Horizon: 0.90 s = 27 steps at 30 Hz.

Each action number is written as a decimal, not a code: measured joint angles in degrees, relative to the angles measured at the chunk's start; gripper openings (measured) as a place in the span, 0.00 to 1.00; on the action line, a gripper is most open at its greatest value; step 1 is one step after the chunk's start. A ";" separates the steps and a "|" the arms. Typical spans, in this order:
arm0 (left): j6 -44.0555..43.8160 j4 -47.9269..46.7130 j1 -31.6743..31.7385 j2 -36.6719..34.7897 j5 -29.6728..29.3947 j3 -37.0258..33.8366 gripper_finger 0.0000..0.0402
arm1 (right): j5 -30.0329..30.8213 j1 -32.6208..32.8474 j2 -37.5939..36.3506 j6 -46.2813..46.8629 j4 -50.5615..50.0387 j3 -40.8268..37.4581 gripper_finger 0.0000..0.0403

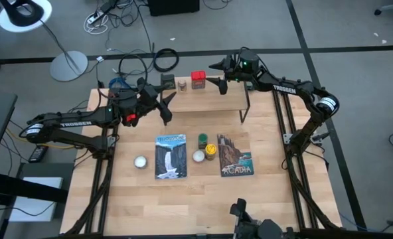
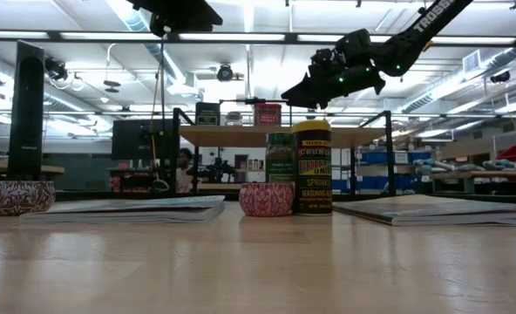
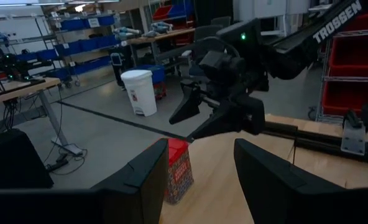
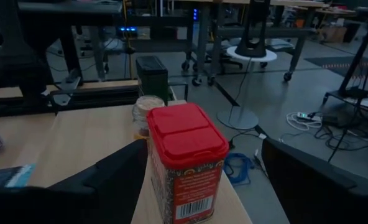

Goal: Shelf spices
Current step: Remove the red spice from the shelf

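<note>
The shelf (image 1: 206, 93) stands at the table's (image 1: 269, 199) far edge and carries three spices: the red tin (image 1: 198, 79), the brown jar (image 1: 182, 83) beside it, and the dark tin (image 1: 167, 81) at the end. The green jar (image 1: 202, 141) and yellow-capped jar (image 1: 211, 151) stand on the tabletop between the two books (image 1: 170, 157), with a small round pot just beside them and a second pot (image 1: 141, 162) on the far side of the left book. The right gripper (image 1: 218, 73) hovers just beside the red tin, fingers spread, the tin standing free between them in the right wrist view. The left gripper (image 1: 164, 106) hangs above the shelf's left end, fingers also spread and empty. Judged risks: the red tin sits near the shelf's back edge, so a sideways drift of the right gripper could knock it off. Both arms crowd the shelf and could collide. A reach for the tabletop jars could topple the neighbouring jar or knock the small round pot, since the three stand almost touching.
</note>
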 joint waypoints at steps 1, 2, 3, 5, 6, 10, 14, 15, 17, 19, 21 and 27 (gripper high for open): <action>-0.01 0.33 0.00 0.00 0.00 0.00 0.47 | 0.54 0.35 0.00 -0.01 -0.29 0.00 0.79; -0.04 0.57 0.00 0.00 0.00 0.00 0.47 | 1.29 0.77 0.00 -0.04 -0.73 -0.01 0.79; -0.15 0.58 0.00 0.00 0.02 0.00 0.47 | 2.05 1.21 0.00 -0.07 -1.04 -0.05 0.79; -0.42 0.32 0.00 0.00 0.42 0.00 0.47 | 3.89 1.96 0.00 -0.82 -1.18 -0.09 0.79; -0.74 0.24 -0.01 0.00 0.50 0.00 0.47 | 4.86 2.22 0.00 -1.44 -1.10 -0.09 0.79; -1.28 0.24 0.00 0.00 0.65 0.00 0.47 | 5.67 2.12 0.00 -2.08 -0.77 -0.09 0.79; -1.28 0.35 0.00 0.00 0.66 0.00 0.47 | 4.69 1.55 0.22 -1.58 -1.56 -0.09 0.79; -1.28 0.38 0.00 0.00 0.66 0.00 0.47 | 4.52 1.55 0.63 -1.57 -1.32 -0.09 0.79; -1.28 0.44 0.00 0.00 0.70 0.00 0.47 | 3.92 1.52 1.46 -1.54 -1.73 -0.11 0.79; -1.28 0.53 0.00 0.00 0.68 0.00 0.47 | 3.74 1.50 2.84 -1.52 -0.49 -0.11 0.79; -1.30 0.43 0.00 0.00 0.70 0.00 0.47 | 4.08 1.48 4.34 -1.47 0.85 -0.11 0.79; -1.32 -0.18 -0.01 0.00 0.70 0.00 0.47 | 2.10 1.46 7.49 1.54 7.84 0.20 0.79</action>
